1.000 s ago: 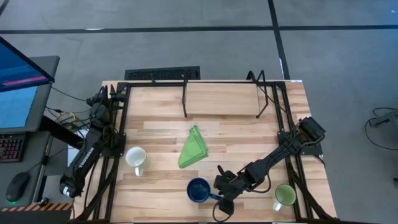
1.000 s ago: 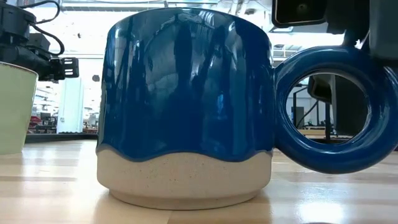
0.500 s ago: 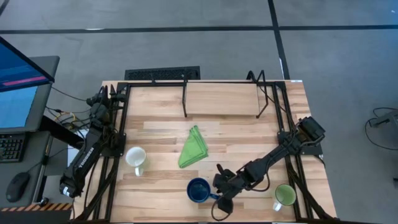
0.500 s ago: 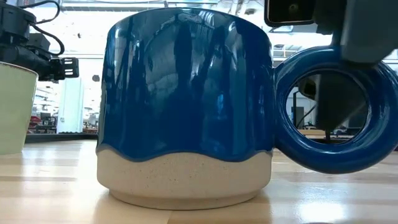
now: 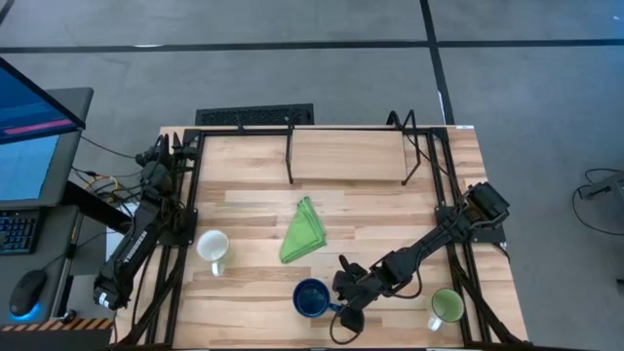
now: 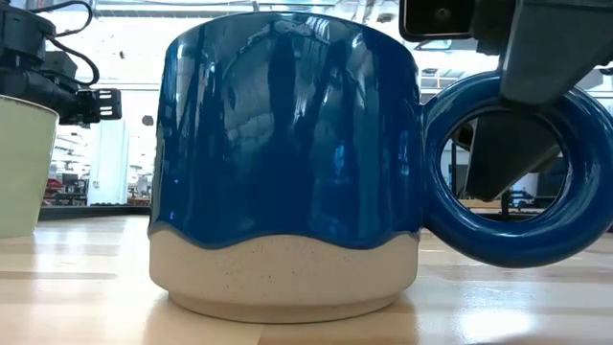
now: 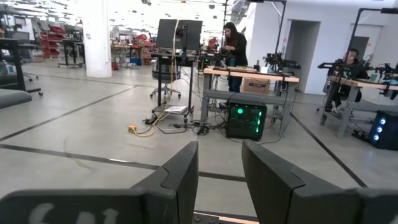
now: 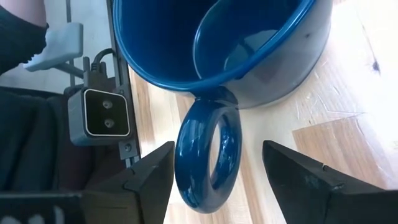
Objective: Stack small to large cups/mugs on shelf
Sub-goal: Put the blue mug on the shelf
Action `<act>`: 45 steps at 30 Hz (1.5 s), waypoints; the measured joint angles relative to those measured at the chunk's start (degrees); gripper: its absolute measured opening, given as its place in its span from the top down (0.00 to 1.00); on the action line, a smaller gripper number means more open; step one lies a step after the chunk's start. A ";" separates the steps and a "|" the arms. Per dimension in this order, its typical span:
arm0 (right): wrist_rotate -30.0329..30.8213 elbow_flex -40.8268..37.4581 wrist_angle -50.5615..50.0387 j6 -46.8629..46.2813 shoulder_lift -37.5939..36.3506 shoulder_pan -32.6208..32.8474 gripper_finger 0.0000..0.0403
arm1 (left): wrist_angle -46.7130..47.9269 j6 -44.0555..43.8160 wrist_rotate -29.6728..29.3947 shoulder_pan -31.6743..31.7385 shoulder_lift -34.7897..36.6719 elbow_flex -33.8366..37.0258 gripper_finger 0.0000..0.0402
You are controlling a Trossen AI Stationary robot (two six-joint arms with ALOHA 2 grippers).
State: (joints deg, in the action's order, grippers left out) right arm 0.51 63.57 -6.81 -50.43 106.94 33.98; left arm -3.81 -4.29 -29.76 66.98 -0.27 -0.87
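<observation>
Nothing stacked yet: blue mug (image 5: 311, 297) at 6 o'clock, white mug (image 5: 214, 248) at 8, green mug (image 5: 447, 306) at 5; shelf (image 5: 348, 155) at 12 bare. Right gripper (image 8: 214, 171) spread wide astride blue mug's handle (image 8: 208, 148), not pinching. Left gripper (image 7: 219, 171) parked off the surface at 9, slightly parted.

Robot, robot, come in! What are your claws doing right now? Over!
Right gripper open, straddling blue mug handle. Left gripper open, parked at table's left edge. Nothing in the way.

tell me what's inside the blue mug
Nothing shows inside the dark blue mug: the right wrist view sees a bare glazed bottom, though its near wall hides part. The right gripper, jaws open, straddles its handle.
</observation>
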 joint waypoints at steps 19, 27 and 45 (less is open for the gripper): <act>0.11 0.01 -0.15 3.55 -0.02 -0.37 0.83 | 0.00 0.00 0.00 0.00 0.00 0.01 0.72; 3.38 -0.02 -0.39 5.80 0.00 -0.35 0.83 | 0.00 0.00 0.00 0.00 0.00 -0.01 0.72; 22.24 -0.09 -24.91 -7.35 -13.96 -1.85 0.83 | 0.00 -0.02 0.09 -0.04 0.00 0.01 0.72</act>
State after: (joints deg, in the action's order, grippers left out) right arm 22.76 63.48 -31.72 -57.78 92.97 32.12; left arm -3.81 -4.32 -29.67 66.94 -0.27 -0.86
